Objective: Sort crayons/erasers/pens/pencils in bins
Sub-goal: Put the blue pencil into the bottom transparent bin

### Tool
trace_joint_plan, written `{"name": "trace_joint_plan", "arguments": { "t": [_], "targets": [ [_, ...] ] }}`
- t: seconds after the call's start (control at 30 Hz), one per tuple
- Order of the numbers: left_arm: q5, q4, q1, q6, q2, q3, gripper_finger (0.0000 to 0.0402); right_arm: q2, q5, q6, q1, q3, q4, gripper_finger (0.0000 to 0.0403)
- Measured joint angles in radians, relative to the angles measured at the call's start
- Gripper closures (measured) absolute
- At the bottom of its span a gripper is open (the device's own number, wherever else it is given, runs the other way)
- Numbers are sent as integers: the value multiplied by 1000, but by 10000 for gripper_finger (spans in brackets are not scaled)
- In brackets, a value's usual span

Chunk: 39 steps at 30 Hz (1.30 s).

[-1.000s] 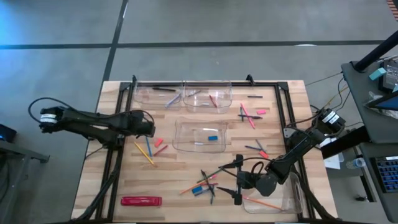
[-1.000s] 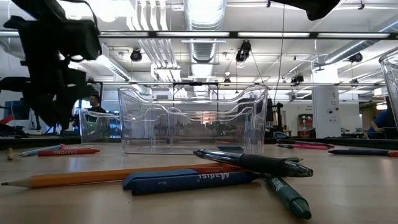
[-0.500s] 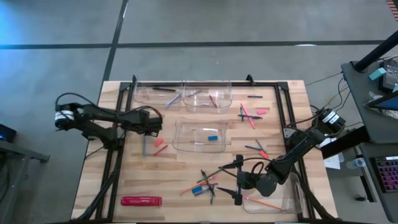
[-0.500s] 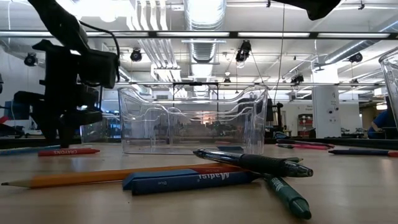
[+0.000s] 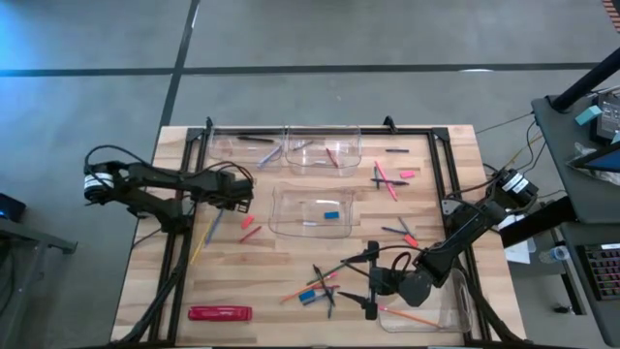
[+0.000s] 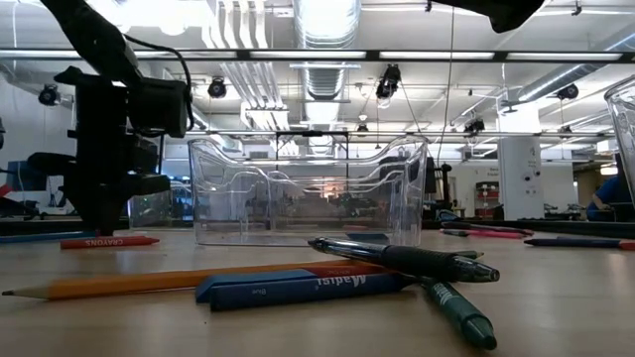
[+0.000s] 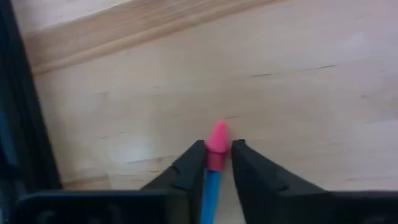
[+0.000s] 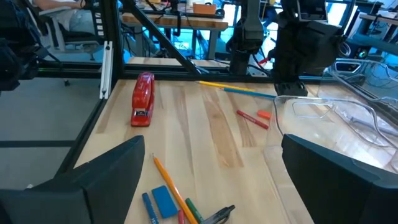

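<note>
My left gripper (image 5: 234, 201) points down at the table's left side and is shut on a blue pencil (image 5: 215, 223) with a pink eraser tip (image 7: 217, 138). A yellow pencil (image 5: 200, 244) lies on the table just beside the blue one. A red crayon (image 5: 250, 234) and a small pink eraser (image 5: 246, 221) lie close by. My right gripper (image 5: 371, 287) hangs open and level at the near right, touching nothing. More pens, pencils and crayons (image 5: 325, 283) are scattered in front of it. My left gripper pinches the blue pencil between its two fingers (image 7: 193, 163) just behind the pink eraser tip (image 7: 216, 155). The fingers come from above and lie across the pencil. The rest of the pencil (image 8: 249, 91) lies along the table.
Two clear bins (image 5: 242, 148) (image 5: 325, 148) stand at the far edge, one (image 5: 310, 211) stands mid-table with a blue eraser inside, and one (image 5: 431, 308) stands at the near right holding an orange pencil. A red stapler (image 5: 220, 312) lies near left. Black frame rails (image 5: 184, 223) run along the table's sides.
My left gripper has come down to the table, moved a little toward the right edge, and shut on the blue pencil's eraser end. The blue and yellow pencils have swung about, their near ends now lying further toward the left edge.
</note>
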State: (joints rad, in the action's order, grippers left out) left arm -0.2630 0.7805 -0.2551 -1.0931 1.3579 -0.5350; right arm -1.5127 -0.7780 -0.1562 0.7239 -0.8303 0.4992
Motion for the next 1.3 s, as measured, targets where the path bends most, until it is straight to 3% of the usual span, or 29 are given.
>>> {"name": "trace_joint_plan", "arguments": {
  "t": [0.13, 0.3, 0.67, 0.8, 0.97, 1.1, 1.3],
  "targets": [
    [3, -2, 0, 19, -1, -2, 388, 0, 0, 0, 0, 0, 0, 37],
    [23, 37, -1, 70, -44, -46, 389, 0, 0, 0, 0, 0, 0, 37],
    [0, 22, 59, 169, -343, -266, 395, 68, 0, 90, 54, -1, -43, 37],
    [-26, -176, 147, 262, -438, -290, 395, 137, -9, 81, 93, -1, -84, 37],
    [-33, -591, 290, 391, -463, -261, 395, 164, -9, 41, 110, 6, -93, 37],
    [-50, -909, 414, 508, -368, -259, 396, 148, -8, 12, 91, 36, -57, 37],
    [-65, -1278, 549, 674, -92, -321, 396, 148, 52, -1, 48, 113, 134, 37]
  ]
}}
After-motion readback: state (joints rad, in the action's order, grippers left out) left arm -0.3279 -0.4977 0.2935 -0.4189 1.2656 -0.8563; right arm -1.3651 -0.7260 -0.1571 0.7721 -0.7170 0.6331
